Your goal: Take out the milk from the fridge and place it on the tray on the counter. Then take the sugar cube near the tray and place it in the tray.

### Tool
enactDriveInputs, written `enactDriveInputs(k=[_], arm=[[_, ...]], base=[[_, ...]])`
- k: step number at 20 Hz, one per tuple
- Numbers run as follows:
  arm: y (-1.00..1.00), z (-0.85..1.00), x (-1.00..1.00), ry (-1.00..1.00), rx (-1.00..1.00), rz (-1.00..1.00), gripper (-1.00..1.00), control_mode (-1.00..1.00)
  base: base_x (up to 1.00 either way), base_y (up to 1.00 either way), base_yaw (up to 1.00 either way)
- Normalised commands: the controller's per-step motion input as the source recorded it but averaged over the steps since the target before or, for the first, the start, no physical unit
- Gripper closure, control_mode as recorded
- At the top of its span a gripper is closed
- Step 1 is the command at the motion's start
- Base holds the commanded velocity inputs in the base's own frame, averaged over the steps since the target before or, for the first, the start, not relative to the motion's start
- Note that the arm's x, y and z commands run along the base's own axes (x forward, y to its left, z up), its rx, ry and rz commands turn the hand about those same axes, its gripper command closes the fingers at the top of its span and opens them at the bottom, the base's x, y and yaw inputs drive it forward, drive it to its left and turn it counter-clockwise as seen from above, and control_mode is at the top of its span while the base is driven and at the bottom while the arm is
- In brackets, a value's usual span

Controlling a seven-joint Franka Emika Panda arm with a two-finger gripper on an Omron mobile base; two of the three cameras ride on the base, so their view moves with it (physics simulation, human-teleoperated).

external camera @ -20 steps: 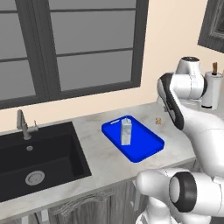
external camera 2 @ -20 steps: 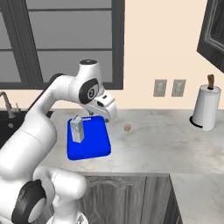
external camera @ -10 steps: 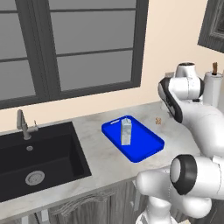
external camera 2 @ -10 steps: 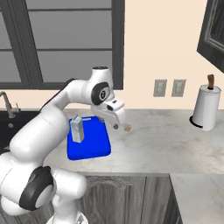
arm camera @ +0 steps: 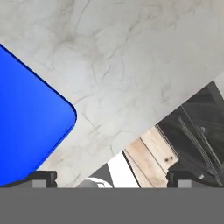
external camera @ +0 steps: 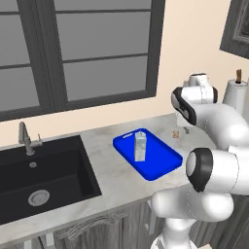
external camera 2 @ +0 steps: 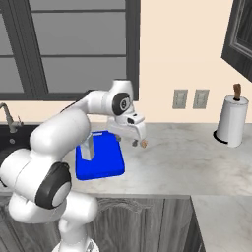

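Note:
The milk (external camera: 140,146) (external camera 2: 87,146) stands upright in the blue tray (external camera: 158,163) (external camera 2: 103,165) on the marbled counter (external camera 2: 187,157). The sugar cube (external camera 2: 143,144) (external camera: 176,133) lies on the counter just right of the tray. My gripper (external camera 2: 127,141) hangs open and empty well above the counter right of the tray, nearer the counter's front than the cube. In the hand view my gripper (arm camera: 112,178) stands wide apart over bare counter (arm camera: 131,65), with a rounded tray corner (arm camera: 30,127) at the left. The fridge is out of view.
A black sink (external camera: 44,175) with a faucet (external camera: 25,138) sits left of the tray. A paper-towel roll (external camera 2: 231,120) stands at the far right by the wall, right of two outlets (external camera 2: 180,98). The counter's front edge (arm camera: 144,131) runs close below the hand.
The arm has swung right, carrying the open gripper from above the tray beside the milk to high above the counter right of the tray, in front of the sugar cube. Milk and tray have not moved.

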Motion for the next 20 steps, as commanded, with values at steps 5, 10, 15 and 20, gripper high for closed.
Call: enactDriveInputs(k=[5,10,15,20], arm=[[-0.07,-0.17,0.34,0.08,0.05,0.15,-1.00,-1.00],[-0.17,-0.22,0.36,0.05,0.04,0.12,-1.00,-1.00],[-0.01,-0.36,0.28,0.00,0.10,0.06,-1.00,-1.00],[0.00,-0.28,0.23,-0.02,0.12,0.01,-1.00,-1.00]], base=[[0.00,0.00,0.00],[0.00,0.00,0.00],[0.00,0.00,0.00],[0.00,0.00,0.00]])
